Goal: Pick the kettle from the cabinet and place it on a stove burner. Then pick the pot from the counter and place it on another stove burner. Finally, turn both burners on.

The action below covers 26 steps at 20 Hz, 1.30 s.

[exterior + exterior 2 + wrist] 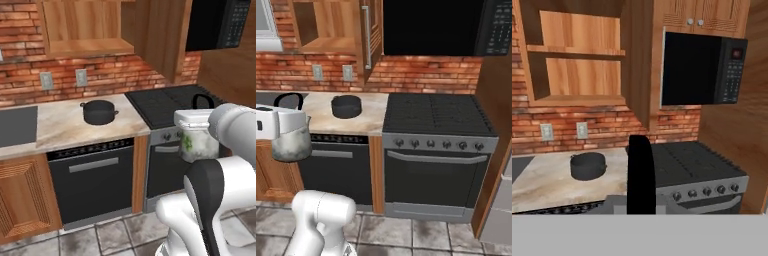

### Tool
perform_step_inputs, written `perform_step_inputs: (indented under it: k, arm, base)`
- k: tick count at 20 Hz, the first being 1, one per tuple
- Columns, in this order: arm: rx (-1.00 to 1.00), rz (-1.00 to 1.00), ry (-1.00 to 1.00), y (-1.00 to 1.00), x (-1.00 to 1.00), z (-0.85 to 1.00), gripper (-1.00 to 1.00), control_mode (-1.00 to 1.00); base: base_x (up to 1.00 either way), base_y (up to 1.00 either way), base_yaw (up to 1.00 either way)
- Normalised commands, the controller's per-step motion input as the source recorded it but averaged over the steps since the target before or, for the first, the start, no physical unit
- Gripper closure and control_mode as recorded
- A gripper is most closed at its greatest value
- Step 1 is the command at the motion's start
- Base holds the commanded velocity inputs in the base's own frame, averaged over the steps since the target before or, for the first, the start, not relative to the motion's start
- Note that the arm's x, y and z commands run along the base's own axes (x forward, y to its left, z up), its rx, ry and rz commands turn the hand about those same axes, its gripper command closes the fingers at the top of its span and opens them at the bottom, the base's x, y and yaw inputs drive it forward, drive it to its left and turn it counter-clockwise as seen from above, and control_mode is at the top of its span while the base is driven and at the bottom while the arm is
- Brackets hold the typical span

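My gripper [196, 119] is shut on the thin black arched handle of the whitish, green-patterned kettle [196, 145], which hangs in the air in front of the stove's left front corner, at about counter-edge height. From the right base the kettle [291, 141] hangs under the gripper [278, 117]. In the hand view the black handle [641, 175] rises up the middle. The dark pot [99, 111] [346, 106] [588, 165] sits on the beige counter [60, 127], left of the black cooktop [165, 102] [436, 115]. The wooden cabinet [85, 30] [577, 60] stands open with bare shelves.
The cabinet's open door [370, 35] juts out above the seam between counter and stove. A black microwave [441, 27] hangs over the cooktop. Steel knobs [438, 144] line the stove front. A dark grey panel [17, 125] lies at the counter's left.
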Motion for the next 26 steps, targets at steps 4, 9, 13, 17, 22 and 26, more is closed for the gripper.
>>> perform_step_inputs:
  k: [4,9,13,17,22,26]
  arm:
    - [0.00,0.00,0.00,0.00,0.00,0.00,1.00,1.00]
    - [0.00,0.00,0.00,0.00,0.00,0.00,1.00,1.00]
    - [0.00,0.00,0.00,0.00,0.00,0.00,1.00,1.00]
    - [0.00,0.00,0.00,0.00,0.00,0.00,1.00,1.00]
    - [0.00,0.00,0.00,0.00,0.00,0.00,1.00,1.00]
    - [0.00,0.00,0.00,0.00,0.00,0.00,1.00,1.00]
  base:
    - [-0.10,-0.50,-0.08]
    - [-0.12,-0.54,-0.07]
    - [-0.10,-0.53,-0.06]
    - [-0.03,-0.50,-0.06]
    - [0.03,-0.42,-0.03]
    - [0.31,-0.28,0.00]
